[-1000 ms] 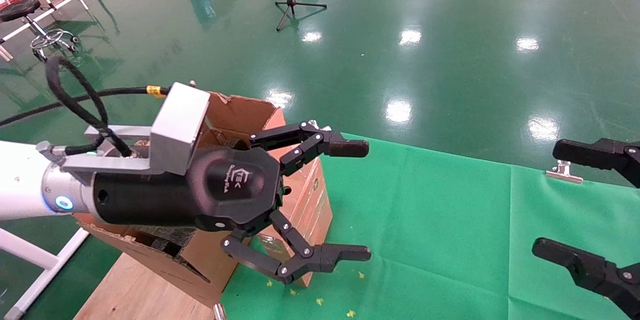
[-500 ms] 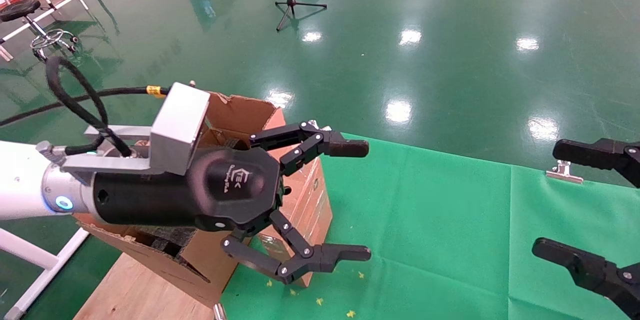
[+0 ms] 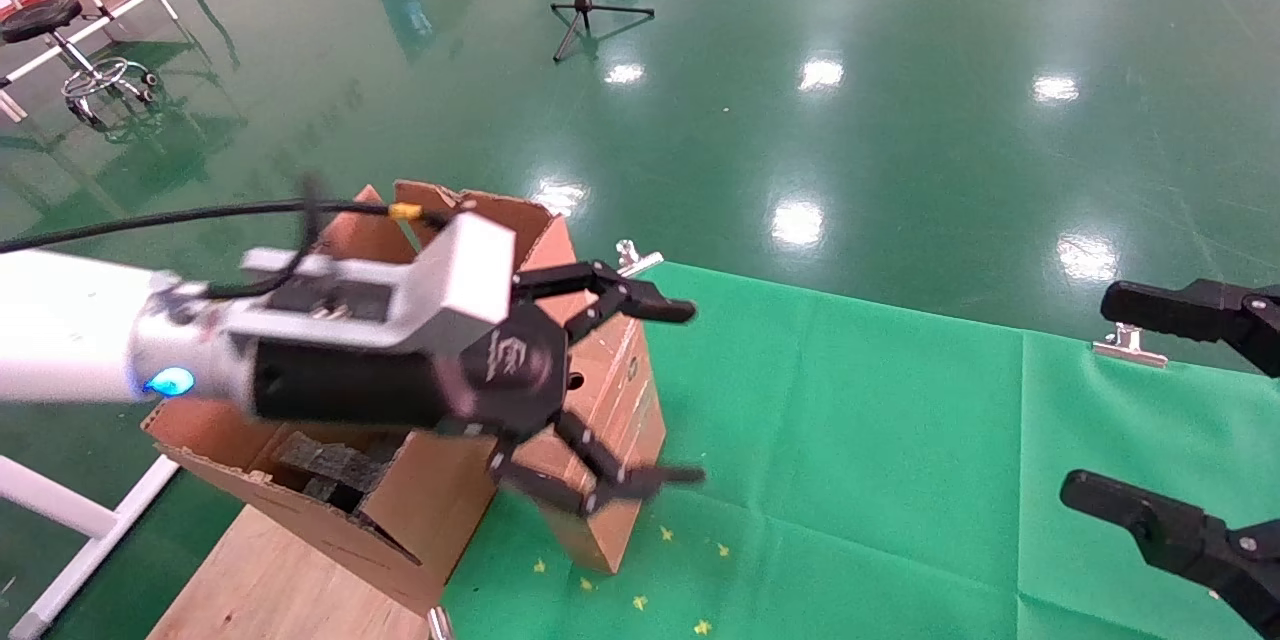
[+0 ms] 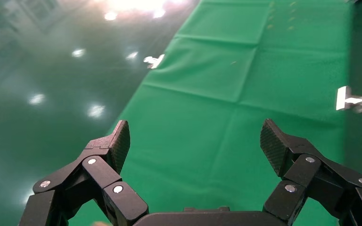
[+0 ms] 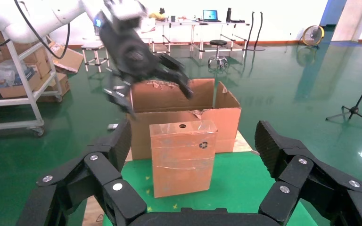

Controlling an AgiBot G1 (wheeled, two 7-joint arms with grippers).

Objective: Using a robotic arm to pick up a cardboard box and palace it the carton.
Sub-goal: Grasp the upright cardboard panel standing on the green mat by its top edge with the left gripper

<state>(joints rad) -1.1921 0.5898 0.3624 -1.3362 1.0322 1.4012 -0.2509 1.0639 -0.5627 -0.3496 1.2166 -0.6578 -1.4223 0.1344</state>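
**Left gripper spread, hanging above the box, nothing pinched**

Hovering the left gripper (image 3: 640,390) on the robotic arm (image 3: 330,360) over the cardboard box (image 3: 605,420), fingers spread wide, one fingertip toward the far side and one toward the near side, nothing between them. Confirming from the left wrist view: gripper (image 4: 195,146) pads apart with only green cloth (image 4: 207,108) in the gap, box out of that view, so aimed past it along the table rather than down onto it.

Standing the box upright on the left edge of the green cloth (image 3: 900,440), tall axis vertical, round hole near the top of the face shown in the right wrist view (image 5: 183,157). Sitting touching or just beside the carton (image 3: 300,480), which lies further left on the wooden board (image 3: 260,580), ragged flaps open, black foam (image 3: 330,465) inside.

Key relation, judging: box lying below and slightly right of the left palm, carton directly to the left. Needing a drop and a tilt down to bracket the box's upper part before closing; then only a short lift leftward into the carton. Risking a clip on the carton flap, given the close spacing.

Parking the right gripper (image 3: 1180,400) at the far right edge, well apart from the box, likewise spread wide and pinching nothing (image 5: 193,155). Left arm clearly nearer
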